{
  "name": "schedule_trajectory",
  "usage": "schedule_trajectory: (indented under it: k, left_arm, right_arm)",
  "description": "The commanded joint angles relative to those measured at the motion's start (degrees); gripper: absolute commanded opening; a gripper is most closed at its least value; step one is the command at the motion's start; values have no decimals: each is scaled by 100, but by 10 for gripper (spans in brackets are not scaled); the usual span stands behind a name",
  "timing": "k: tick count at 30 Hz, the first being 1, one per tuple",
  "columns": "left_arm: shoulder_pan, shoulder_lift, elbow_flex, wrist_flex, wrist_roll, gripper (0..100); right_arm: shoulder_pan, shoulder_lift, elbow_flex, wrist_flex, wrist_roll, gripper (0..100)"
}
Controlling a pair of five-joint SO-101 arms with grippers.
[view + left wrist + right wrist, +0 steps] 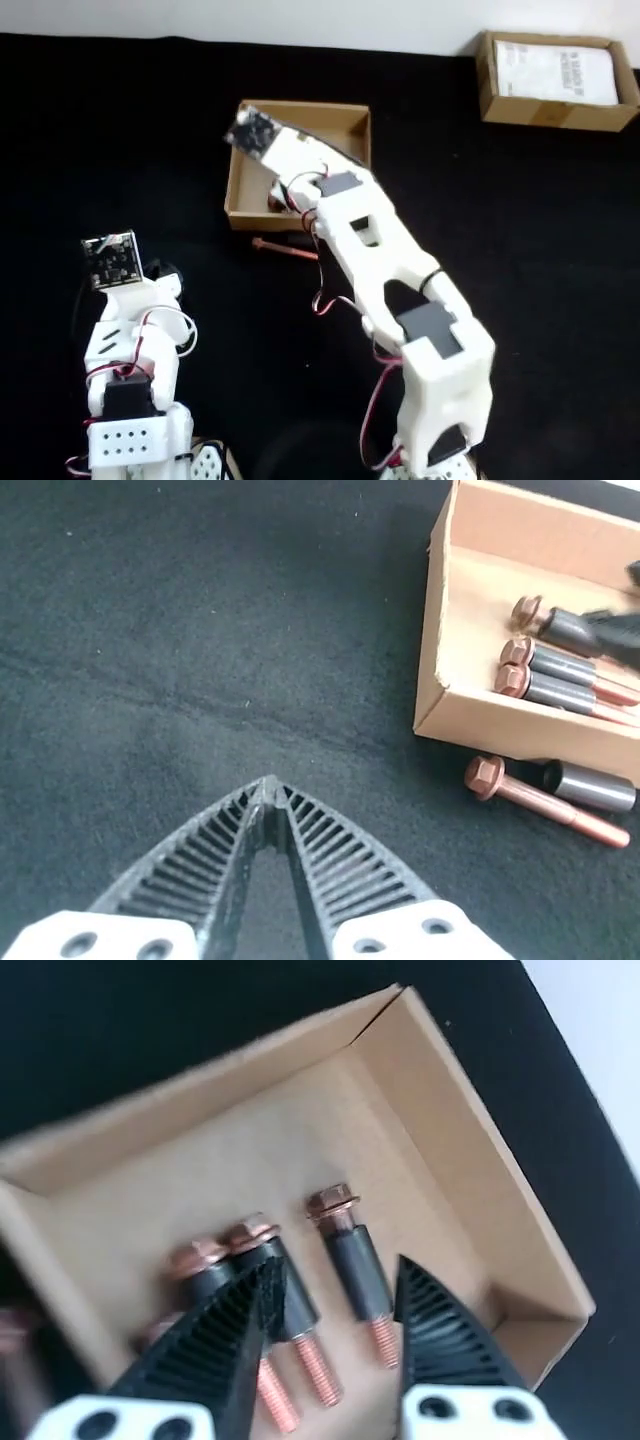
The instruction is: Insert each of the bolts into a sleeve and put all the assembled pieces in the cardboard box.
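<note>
The cardboard box [345, 112] is the biggest thing in play. A second box [555, 115] holding a printed sheet sits well apart from it, toward the far edge of the table, which makes 2 boxes.

There are 2 arms. The right gripper [337, 1265] hangs above the cardboard box's inside with its jaws spread and nothing between them. The left gripper [268, 788] sits well apart from the cardboard box, over bare black table [150, 630], with its jaws closed together and empty.

Inside the cardboard box lie 4 assembled pieces [560, 665], side by side, each a copper bolt pushed through a dark sleeve. One right finger hides most of the 4th, so only its copper head shows.

Just outside the cardboard box's near wall lie 1 loose bolt [540, 802] and 1 loose sleeve [592, 786], close together but not joined.

As I judge it, the boxing of 4 pieces is done and the last pair is still on the table. The next move calls for taking up the bolt in 1 gripper and the sleeve in the other, then lining up their axes for insertion.
</note>
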Motion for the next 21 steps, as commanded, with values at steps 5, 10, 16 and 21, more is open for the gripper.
schedule_trajectory:
  k: [5, 10, 16, 21]
  left_arm:
    - [-13, -40, 145, 35, -18, 9]
    - [-13, -40, 145, 35, -26, 9]
    - [-13, -40, 145, 35, -26, 9]
    - [-40, -40, 145, 35, -26, 9]
  right_arm:
    - [-549, -1868, -382, 3169, -1565, 76]
    - [-822, -2053, -374, 4831, -1688, 76]
    - [-637, -1631, -251, 5007, -1134, 76]
    - [-338, -778, -277, 4268, -826, 76]
